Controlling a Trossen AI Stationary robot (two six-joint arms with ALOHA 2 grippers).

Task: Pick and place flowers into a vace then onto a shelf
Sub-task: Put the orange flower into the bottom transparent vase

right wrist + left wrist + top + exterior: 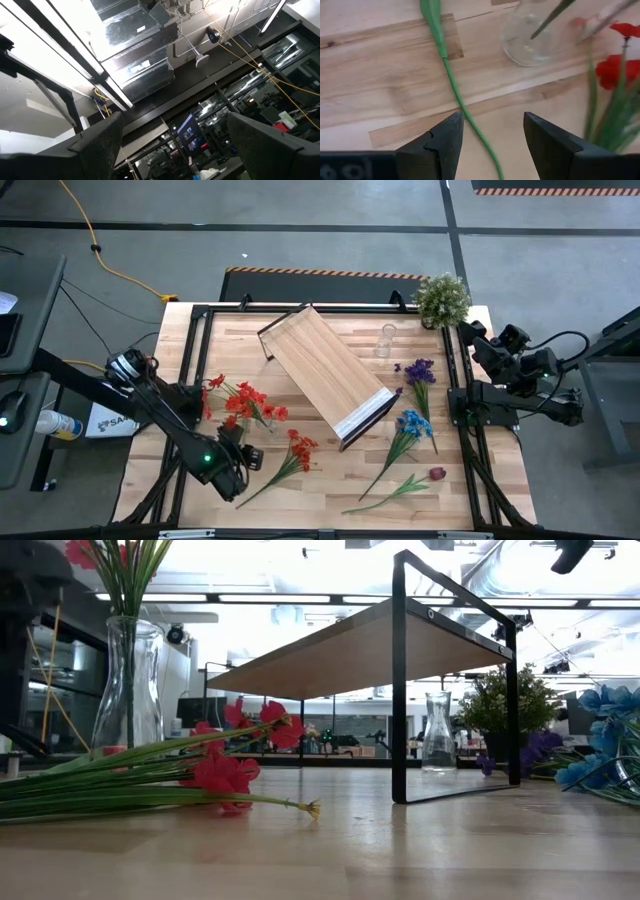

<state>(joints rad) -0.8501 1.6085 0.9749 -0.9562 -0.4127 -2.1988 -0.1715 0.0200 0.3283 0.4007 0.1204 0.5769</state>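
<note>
My left gripper (492,117) (243,470) hangs open over the table's near left, pointing steeply down. A thin green stem (465,107) lies on the wood and runs between its fingers, touching neither. Just beyond stands a clear glass vase (527,40) (125,680) with green stems in it. Red flowers (245,405), orange-red ones (300,450), blue ones (410,425), purple ones (420,370) and a dark red one (437,473) lie flat on the table. The shelf (325,370) stands on its black frame at mid-table. My right gripper (175,120) (478,338) waits open at the right edge, pointing upward.
A second glass vase (385,340), empty, stands beyond the shelf's far side. A bushy pale-green potted plant (442,298) sits at the far right corner. A black frame (195,340) runs along the table's edges. Bare wood lies along the near edge between the flower stems.
</note>
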